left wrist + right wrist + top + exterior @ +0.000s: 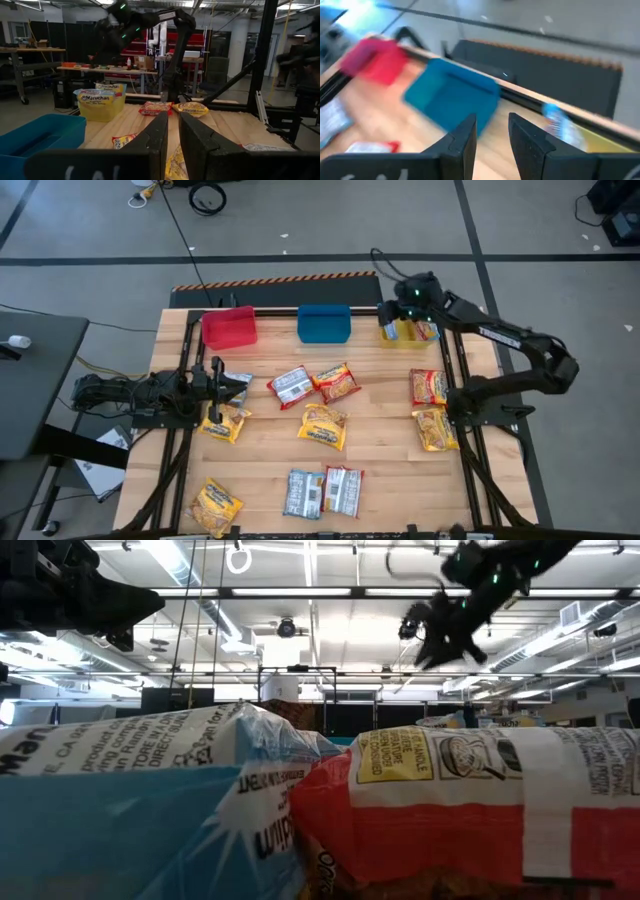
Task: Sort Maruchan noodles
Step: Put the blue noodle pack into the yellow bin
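Observation:
Maruchan packets lie flat across the table: a pale silver one (237,380) beside my left gripper (222,384), yellow ones (225,423) (323,426) (215,506), red ones (338,381) (428,387) (343,491), and a silver one (304,493). More packets sit in the yellow bin (410,330). My left gripper (173,135) hovers level over the table's left side, open by a narrow gap, with nothing between the fingers. My right gripper (408,297) is raised above the yellow bin, open and empty (491,135).
Red bin (229,327), blue bin (324,323) and the yellow bin stand in a row along the far edge. Two packets, a blue one (130,810) and a red one (480,810), lie close to the low camera and block its sight of the table. Another yellow packet (435,429) lies beside the right arm's base.

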